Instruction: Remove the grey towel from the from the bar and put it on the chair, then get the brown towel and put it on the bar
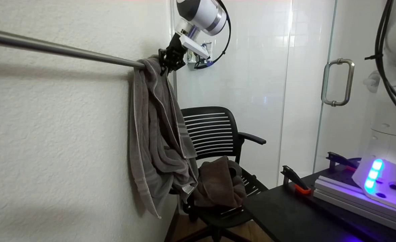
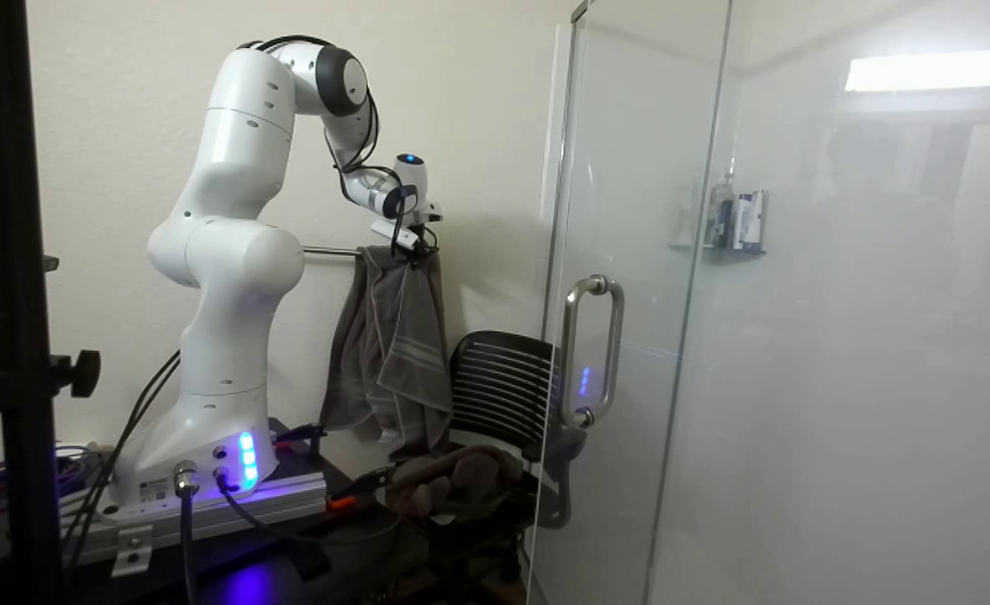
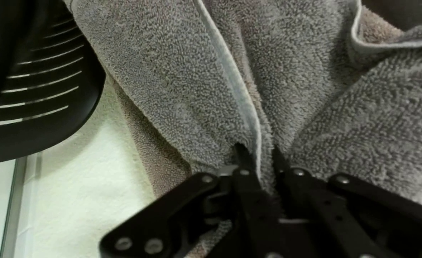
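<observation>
One long grey towel (image 1: 157,134), deep-piled, crossed by stripes and trimmed with pale hems, hangs in loose folds from the bar (image 1: 67,50), with the brown towel (image 1: 214,183) bundled on the chair (image 1: 211,132) lower down. The grey towel's top sits right at the gripper (image 3: 259,152), a hemmed fold pinched between the two fingers (image 3: 244,161), while the arm (image 2: 247,185) stands bent, arching high and sloping down to the bar

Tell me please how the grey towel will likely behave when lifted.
The grey towel is probably floppy, since it hangs in loose folds. It should not slip easily: the gripper pinches a fold of its rough pile. It may drag on the bar, which it drapes over.
</observation>
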Motion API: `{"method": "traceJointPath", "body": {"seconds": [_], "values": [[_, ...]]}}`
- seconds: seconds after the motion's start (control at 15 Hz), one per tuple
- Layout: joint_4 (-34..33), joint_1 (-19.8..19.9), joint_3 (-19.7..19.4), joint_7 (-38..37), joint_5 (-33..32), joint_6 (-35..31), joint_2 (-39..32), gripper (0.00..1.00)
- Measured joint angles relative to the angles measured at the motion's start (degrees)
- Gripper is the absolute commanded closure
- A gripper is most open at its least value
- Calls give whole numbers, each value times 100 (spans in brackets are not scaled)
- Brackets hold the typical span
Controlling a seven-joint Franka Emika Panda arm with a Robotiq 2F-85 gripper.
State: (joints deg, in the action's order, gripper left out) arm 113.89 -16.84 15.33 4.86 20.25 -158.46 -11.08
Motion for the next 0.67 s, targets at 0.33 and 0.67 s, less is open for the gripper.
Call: {"method": "traceJointPath", "body": {"seconds": [0.33,0.67], "values": [[-368,263,26,13,389,1008,740,96],[-608,291,-141,-27,836,1347,1619,96]]}}
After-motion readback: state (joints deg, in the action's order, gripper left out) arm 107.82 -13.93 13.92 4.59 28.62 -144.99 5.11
